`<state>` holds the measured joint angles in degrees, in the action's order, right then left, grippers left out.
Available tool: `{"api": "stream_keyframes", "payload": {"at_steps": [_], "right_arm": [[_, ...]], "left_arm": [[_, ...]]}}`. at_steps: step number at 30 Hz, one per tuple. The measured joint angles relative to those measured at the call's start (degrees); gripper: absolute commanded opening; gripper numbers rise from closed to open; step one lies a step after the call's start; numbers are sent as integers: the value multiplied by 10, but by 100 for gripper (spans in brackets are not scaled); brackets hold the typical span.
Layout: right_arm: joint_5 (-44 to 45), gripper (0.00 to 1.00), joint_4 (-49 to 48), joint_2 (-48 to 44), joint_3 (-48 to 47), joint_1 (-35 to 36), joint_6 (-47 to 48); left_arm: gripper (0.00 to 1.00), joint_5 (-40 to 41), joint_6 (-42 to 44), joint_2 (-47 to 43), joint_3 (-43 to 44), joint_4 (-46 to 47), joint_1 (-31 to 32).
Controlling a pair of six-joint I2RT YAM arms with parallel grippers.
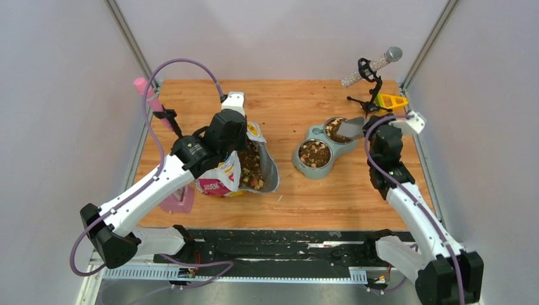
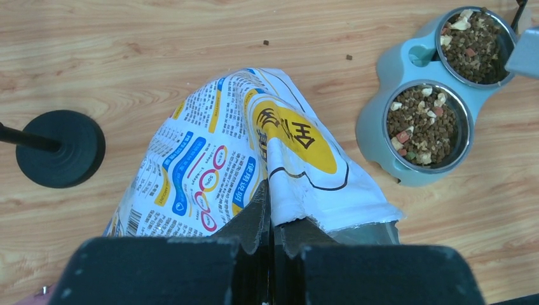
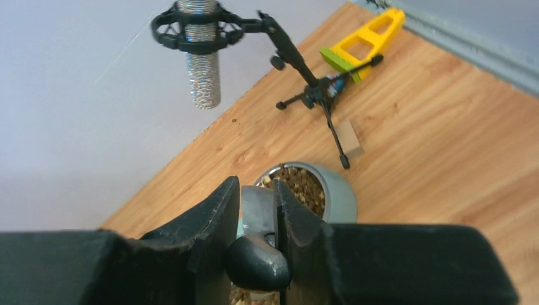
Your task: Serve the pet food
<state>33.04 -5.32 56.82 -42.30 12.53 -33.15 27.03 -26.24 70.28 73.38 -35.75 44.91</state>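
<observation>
Two bowls (image 1: pixel 297 154) of pet food (image 1: pixel 315 154); right gripper's (image 3: pixel 257 194) scoop (image 1: pixel 351 128) over farther.

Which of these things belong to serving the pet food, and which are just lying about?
In use: pet food; bag, pinched by the left gripper; grey scoop, held by the right gripper; twin bowl.
Lying about: silver microphone; pink microphone; yellow plastic piece; small wooden block.
</observation>
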Motion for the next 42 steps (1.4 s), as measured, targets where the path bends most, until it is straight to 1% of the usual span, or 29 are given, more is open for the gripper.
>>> {"api": "stream_keyframes", "payload": {"at_steps": [4, 7, 9, 12, 16, 18, 20, 25, 27, 28, 30, 32, 35, 36, 37, 39, 40, 42], "right_arm": [[1, 0, 73, -107, 71, -23, -140], [3, 0, 126, -221, 150, -33, -248], [-1, 0, 155, -294, 197, -35, -293], [-17, 0, 212, -386, 243, -37, -355], [-21, 0, 286, -482, 284, -37, -425], [-18, 1, 311, -514, 304, -37, -450], [-14, 1, 339, -522, 313, -37, -478], [9, 3, 395, -507, 326, -37, -543], [19, 7, 399, -490, 334, -37, -570], [22, 11, 398, -483, 335, -37, -580], [30, 29, 397, -477, 335, -37, -597], [36, 43, 393, -474, 336, -37, -605], [44, 55, 390, -472, 337, -37, -609], [47, 61, 390, -472, 336, -37, -608], [50, 69, 392, -472, 336, -37, -608], [56, 90, 399, -471, 333, -37, -606], [59, 98, 404, -471, 332, -37, -605], [63, 100, 428, -470, 325, -37, -596]], "left_arm": [[0, -2, 0, -5, -4, 1, 0], [0, -5, 0, -6, -6, 3, 0], [0, -10, 2, -6, -6, 3, 0], [0, -14, 2, -6, -6, 3, 0], [0, -17, 2, -7, -7, 4, 0], [0, -19, 2, -7, -7, 4, 0], [0, -21, 2, -7, -7, 4, 0], [0, -24, 2, -7, -7, 4, 0], [0, -25, 2, -7, -7, 4, 0], [0, -26, 2, -7, -7, 4, 0], [0, -26, 2, -7, -7, 4, 0], [0, -27, 2, -7, -7, 4, 0], [0, -28, 2, -7, -7, 4, 0], [0, -29, 2, -7, -7, 4, 0], [0, -30, 2, -7, -7, 4, 0], [0, -30, 2, -7, -7, 4, 0], [0, -30, 2, -7, -7, 4, 0], [0, -30, 2, -7, -7, 4, 0]]}}
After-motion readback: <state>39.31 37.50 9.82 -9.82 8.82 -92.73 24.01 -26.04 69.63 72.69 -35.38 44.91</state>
